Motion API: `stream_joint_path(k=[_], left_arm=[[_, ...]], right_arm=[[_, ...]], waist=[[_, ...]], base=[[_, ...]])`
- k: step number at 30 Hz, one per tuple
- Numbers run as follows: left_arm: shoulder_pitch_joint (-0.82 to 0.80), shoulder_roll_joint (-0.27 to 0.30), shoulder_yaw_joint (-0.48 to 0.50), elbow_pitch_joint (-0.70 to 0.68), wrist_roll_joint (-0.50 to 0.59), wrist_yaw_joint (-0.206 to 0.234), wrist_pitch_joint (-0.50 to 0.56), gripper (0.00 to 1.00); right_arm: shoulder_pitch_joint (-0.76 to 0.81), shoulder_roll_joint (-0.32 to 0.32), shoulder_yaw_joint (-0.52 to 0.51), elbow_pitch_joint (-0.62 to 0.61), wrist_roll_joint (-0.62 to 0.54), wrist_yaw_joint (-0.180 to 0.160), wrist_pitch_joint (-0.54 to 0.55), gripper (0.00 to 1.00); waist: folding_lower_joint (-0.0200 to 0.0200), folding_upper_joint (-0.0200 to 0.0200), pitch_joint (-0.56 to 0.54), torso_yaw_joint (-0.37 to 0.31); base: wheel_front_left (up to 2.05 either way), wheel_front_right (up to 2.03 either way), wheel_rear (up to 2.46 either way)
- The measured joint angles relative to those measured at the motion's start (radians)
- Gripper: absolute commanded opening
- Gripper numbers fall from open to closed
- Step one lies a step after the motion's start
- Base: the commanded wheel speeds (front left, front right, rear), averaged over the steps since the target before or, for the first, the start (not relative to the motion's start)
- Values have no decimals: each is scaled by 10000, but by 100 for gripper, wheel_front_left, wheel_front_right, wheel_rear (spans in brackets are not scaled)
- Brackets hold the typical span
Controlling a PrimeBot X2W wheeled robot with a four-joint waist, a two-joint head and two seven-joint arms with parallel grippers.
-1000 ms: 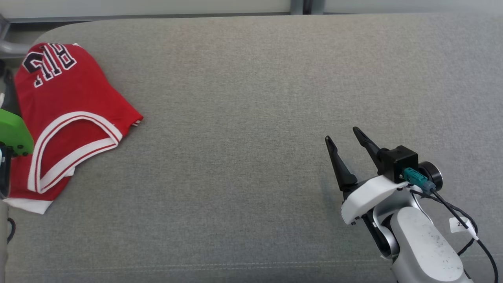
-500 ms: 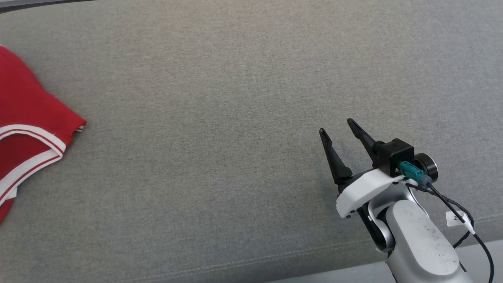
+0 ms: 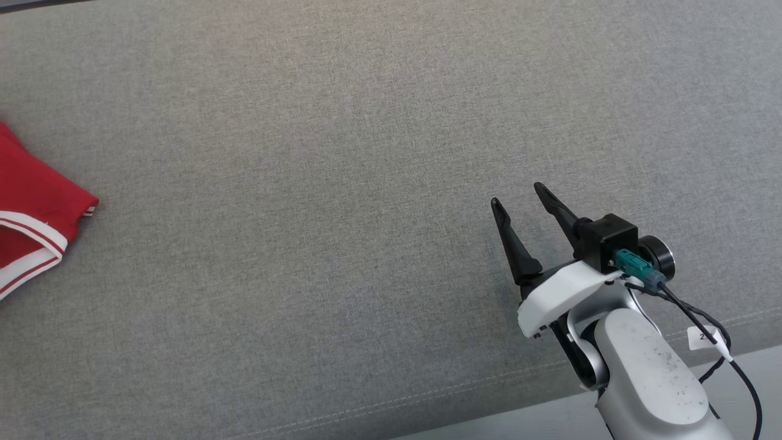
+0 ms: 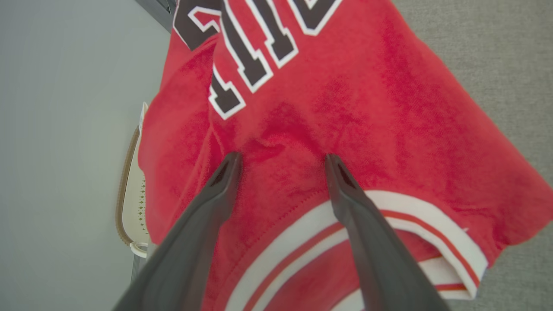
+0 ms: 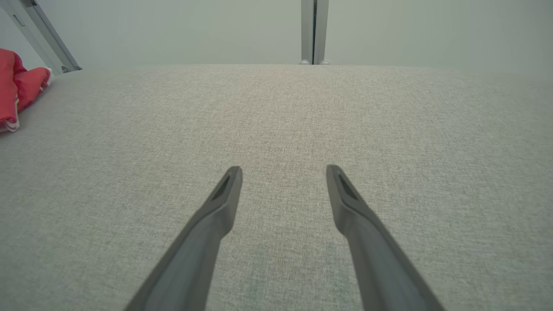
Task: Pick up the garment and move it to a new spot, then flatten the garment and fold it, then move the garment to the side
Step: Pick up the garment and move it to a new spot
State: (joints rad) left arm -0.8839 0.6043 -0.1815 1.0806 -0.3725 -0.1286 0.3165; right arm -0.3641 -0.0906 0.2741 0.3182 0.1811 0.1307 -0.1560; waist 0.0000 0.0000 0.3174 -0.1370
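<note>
left tool (image 4: 281, 157) is hovering open over the red garment (image 3: 27, 195) sitting at 9 o'clock on the bench (image 3: 305, 153), right tool (image 3: 516, 194) is idling open at 4 o'clock, so it's probably risking pinching just one layer and dragging it bunched

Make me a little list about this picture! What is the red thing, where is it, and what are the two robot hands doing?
surface: grey fabric cushion
garment: red jersey with white trim and dark letters, lying rumpled on the cushion, far to the robot's left
left gripper: open, fingers spread over the jersey with their tips at the fabric, nothing pinched
right gripper: open and empty, over bare cushion, far from the jersey
folding: not done yet
</note>
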Motion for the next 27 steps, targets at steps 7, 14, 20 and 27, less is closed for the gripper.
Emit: stream_joint_path(k=[7, 14, 20, 27], left_arm=[[29, 128, -403, 0, -178, -2, -301, 0], [43, 236, -792, -48, -502, -2, -1156, 0], [-232, 454, -1321, -499, -729, -2, -2288, 0], [-1088, 619, -2199, -1195, -600, -2, -3519, 0]], right_arm=[[-19, -40, -21, 35, 2, 0, -12, 100], [-51, -115, -40, 33, 0, 0, 19, 100], [-52, -105, -35, 104, 2, 0, 17, 100], [-53, 40, 84, 339, 102, 0, -86, 100]], waist=[[0, 0, 25, -16], [0, 0, -3, 159], [0, 0, -178, 321], [0, 0, -482, 389]], base=[[0, 0, 0], [0, 0, 0], [0, 0, 0], [0, 0, 0]])
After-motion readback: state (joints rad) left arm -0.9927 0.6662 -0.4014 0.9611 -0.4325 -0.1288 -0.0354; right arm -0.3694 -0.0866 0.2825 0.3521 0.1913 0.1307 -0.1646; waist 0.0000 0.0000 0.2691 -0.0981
